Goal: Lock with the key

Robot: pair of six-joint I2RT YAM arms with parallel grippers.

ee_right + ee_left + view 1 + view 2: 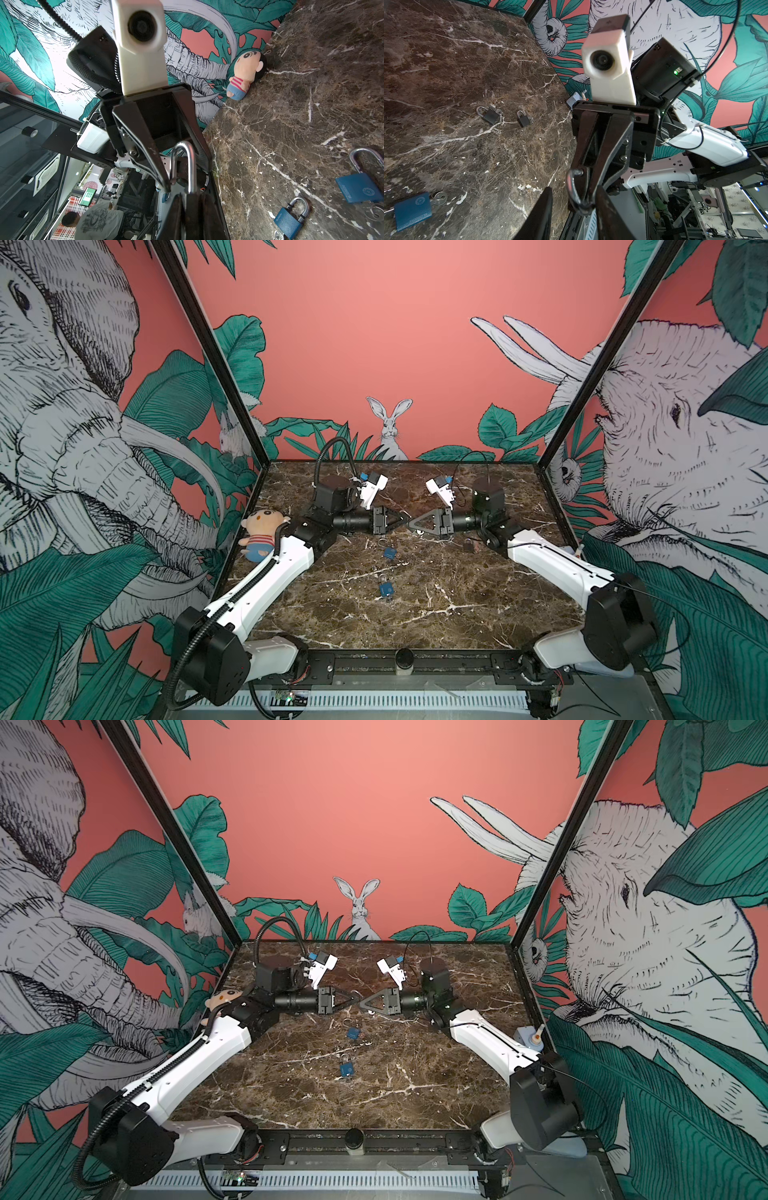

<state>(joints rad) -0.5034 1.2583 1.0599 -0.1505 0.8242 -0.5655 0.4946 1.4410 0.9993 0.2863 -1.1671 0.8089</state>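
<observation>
Brown marble tabletop [415, 614] is boxed in by jungle mural walls [374, 344], elephants and a rabbit. Print on a loose blue padlock [288, 222] can't be read. A silver-shackled padlock [192, 170] is clamped mid-air by the right gripper [410, 523]; its shackle [182, 143] is straddled by the left gripper [401, 519], actual pinch can't be told.

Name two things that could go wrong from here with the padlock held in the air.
1. The right gripper holds the padlock by its body alone, above the table; a push from the left gripper could twist it loose.
2. The left fingers straddle the thin shackle, tip to tip with the right's; closing off-centre might miss it or collide.
</observation>
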